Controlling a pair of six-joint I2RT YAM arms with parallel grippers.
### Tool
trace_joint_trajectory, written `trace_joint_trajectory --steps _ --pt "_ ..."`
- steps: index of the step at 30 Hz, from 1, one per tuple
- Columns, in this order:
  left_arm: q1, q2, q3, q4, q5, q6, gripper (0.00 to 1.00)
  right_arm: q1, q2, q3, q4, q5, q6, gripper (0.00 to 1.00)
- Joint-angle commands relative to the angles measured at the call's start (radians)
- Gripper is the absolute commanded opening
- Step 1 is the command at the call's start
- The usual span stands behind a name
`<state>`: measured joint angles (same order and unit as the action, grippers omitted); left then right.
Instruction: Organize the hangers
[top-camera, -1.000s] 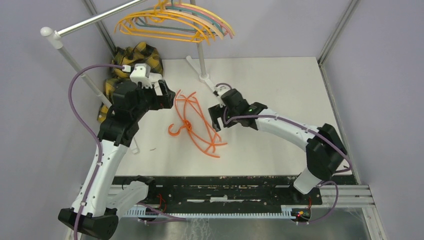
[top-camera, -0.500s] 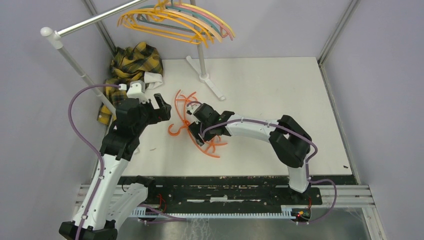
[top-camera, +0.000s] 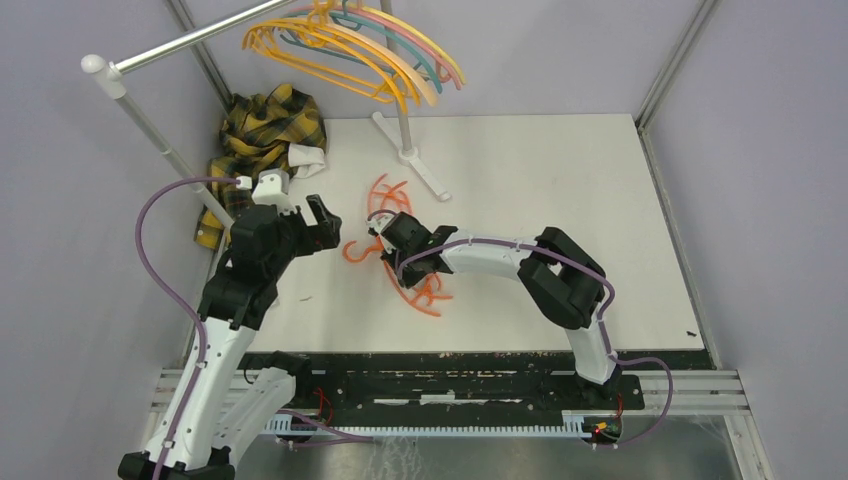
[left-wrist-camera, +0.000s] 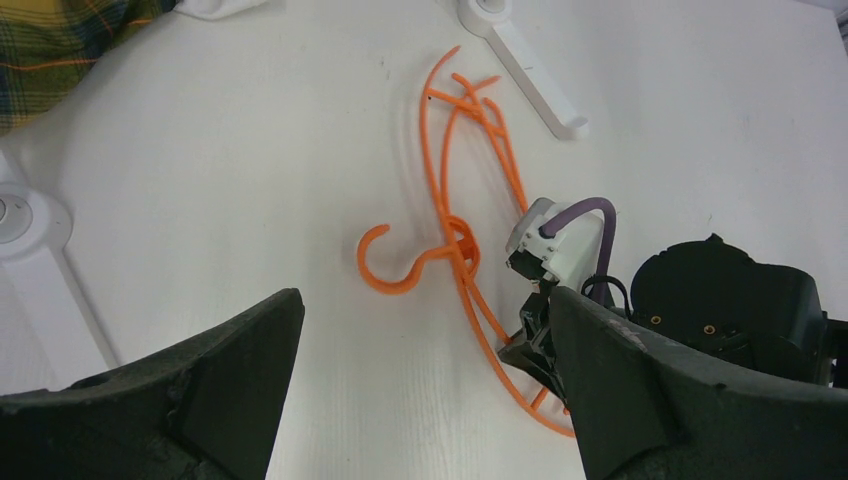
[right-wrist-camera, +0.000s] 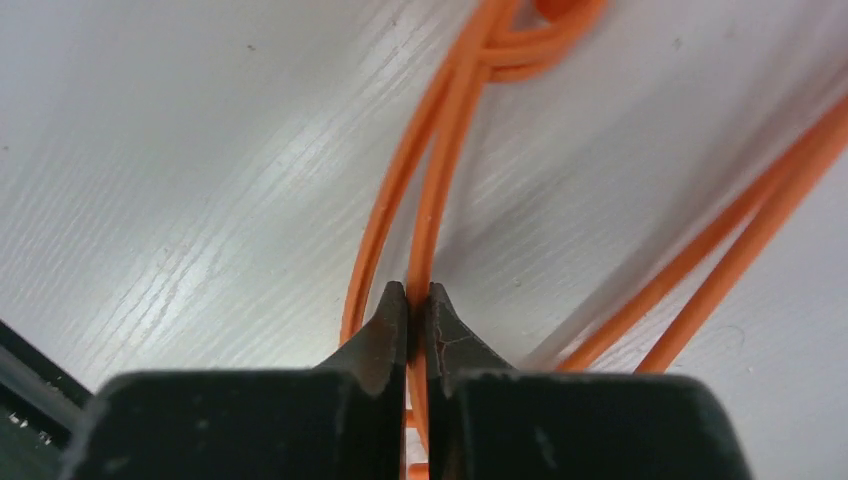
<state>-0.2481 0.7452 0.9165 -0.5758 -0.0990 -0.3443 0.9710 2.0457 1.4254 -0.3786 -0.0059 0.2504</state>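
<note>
Orange hangers lie tangled on the white table, their hooks pointing left. My right gripper is down on them. In the right wrist view its jaws are pinched shut on one thin orange hanger arm, with a second arm running just left of it. My left gripper hovers open left of the hooks. Its wrist view shows nothing between the fingers, with the hanger hook ahead of them. Several yellow, pink and teal hangers hang on the rack rail.
A yellow-black plaid cloth is bunched at the table's back left corner. The rack's white foot stands just behind the orange hangers, and its slanted pole passes close by my left arm. The rack rail crosses overhead.
My right arm has swung left onto the orange hangers and its jaws have shut on one arm. My left gripper has drawn back toward me, staying open. The hung hangers sway.
</note>
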Motion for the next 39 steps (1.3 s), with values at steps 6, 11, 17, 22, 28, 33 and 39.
trace_joint_trajectory --steps 6,11,17,22,28,33,39 --pt "0.004 -0.043 0.011 0.044 0.136 -0.038 0.9 -0.018 -0.155 -0.04 0.111 -0.037 0.054 0.01" --pt "0.004 -0.048 -0.037 0.08 0.229 -0.057 0.87 -0.066 -0.264 -0.072 0.266 -0.18 0.182 0.01" --pt "0.004 -0.075 -0.083 0.104 0.266 -0.069 0.86 -0.1 -0.327 -0.09 0.421 -0.22 0.316 0.01" --pt "0.004 -0.076 -0.085 0.087 0.265 -0.065 0.86 -0.103 -0.169 -0.018 0.294 -0.274 0.312 0.01" --pt "0.003 -0.089 -0.137 0.1 0.275 -0.07 0.84 -0.131 -0.194 -0.213 0.602 -0.354 0.485 0.01" --pt "0.004 -0.108 -0.215 0.178 0.333 -0.101 0.73 -0.175 -0.238 -0.236 0.767 -0.433 0.597 0.01" --pt "0.004 -0.124 -0.27 0.245 0.387 -0.129 0.61 -0.226 -0.236 -0.29 1.015 -0.518 0.8 0.01"
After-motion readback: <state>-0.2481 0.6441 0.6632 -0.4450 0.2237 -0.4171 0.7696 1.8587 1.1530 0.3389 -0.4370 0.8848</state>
